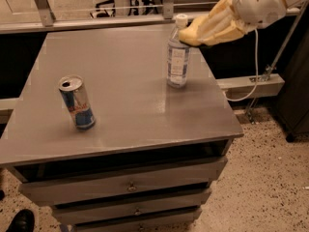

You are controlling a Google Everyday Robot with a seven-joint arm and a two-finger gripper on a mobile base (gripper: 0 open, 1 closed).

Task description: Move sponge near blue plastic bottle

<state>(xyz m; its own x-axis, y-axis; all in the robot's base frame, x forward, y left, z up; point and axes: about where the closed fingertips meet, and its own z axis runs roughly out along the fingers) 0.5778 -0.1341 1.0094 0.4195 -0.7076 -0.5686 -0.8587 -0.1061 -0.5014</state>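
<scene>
The blue plastic bottle [177,57] stands upright near the table's back right, clear with a white cap and a blue-white label. My gripper [197,33] reaches in from the upper right, with its cream-yellow fingers [219,21] pointing left. It hovers above the table, just right of the bottle's cap. The fingers are shut on the sponge [187,35], a small brighter yellow soft lump at their tips. The sponge is at the height of the bottle's neck, almost touching it.
A blue-silver drink can [77,103] stands open-topped at the table's front left. The grey table [130,76] has drawers [130,185] below. A metal rail [96,21] runs behind it. A ledge with a white cable [248,83] is to the right. A shoe [19,220] is at the lower left.
</scene>
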